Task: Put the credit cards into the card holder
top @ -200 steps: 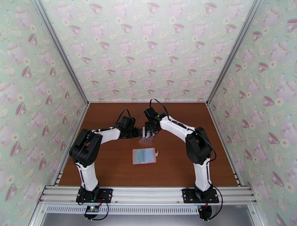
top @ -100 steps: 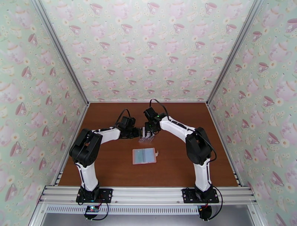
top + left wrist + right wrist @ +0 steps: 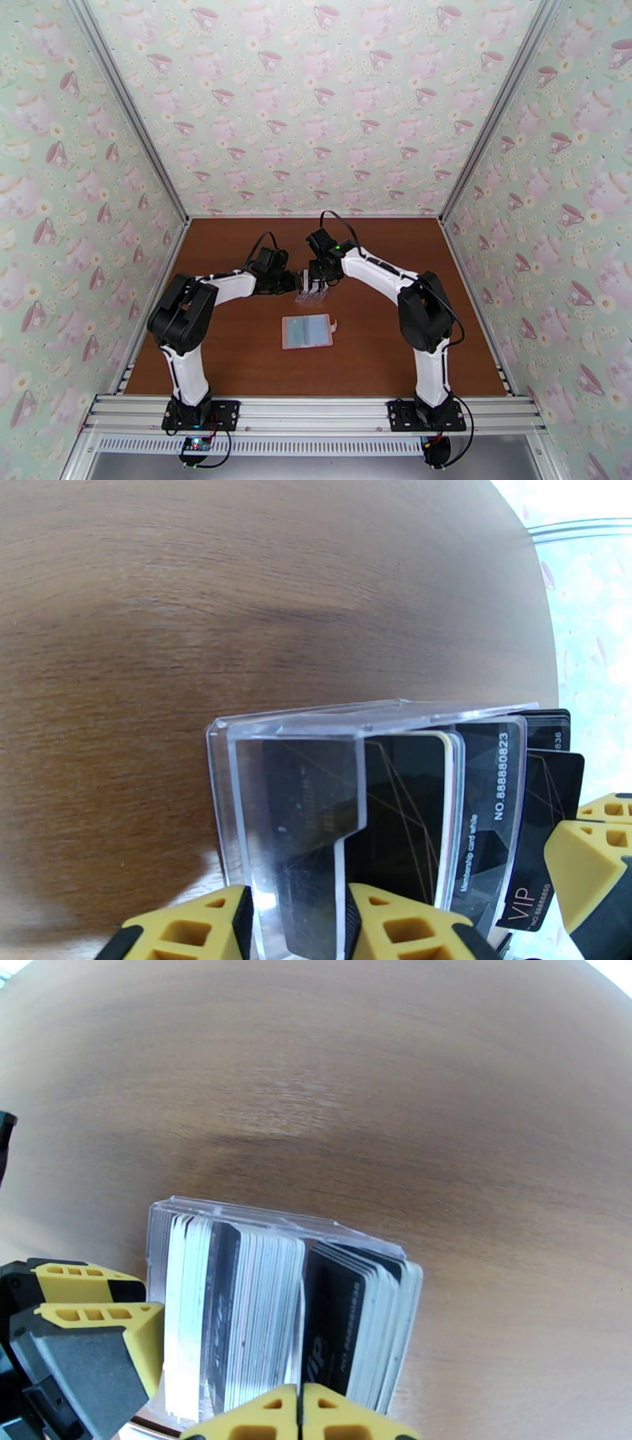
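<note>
Several credit cards [image 3: 237, 1315], black and white, stand on edge in a clear slotted rack [image 3: 300, 796] in mid-table. My left gripper [image 3: 296, 922] is partly open at the rack's near end wall, its yellow fingers [image 3: 189, 930] apart with nothing clamped between them. My right gripper [image 3: 300, 1414] is shut, fingertips pressed together at the top edge of a black card [image 3: 332, 1323]; whether a card is pinched between them is hidden. The card holder [image 3: 307, 331] lies open and flat in front of the rack [image 3: 313, 297], pale blue pockets up, apart from both grippers [image 3: 299, 282] [image 3: 317, 289].
Brown wooden table [image 3: 237, 347] with patterned walls on three sides and aluminium rails along its edges. The left gripper [image 3: 87, 1347] sits close beside the rack's left end in the right wrist view, so the two grippers are nearly touching.
The right gripper's jaws have closed fully over the cards. The left gripper stays partly open at the rack's end, and the card holder has not moved.
</note>
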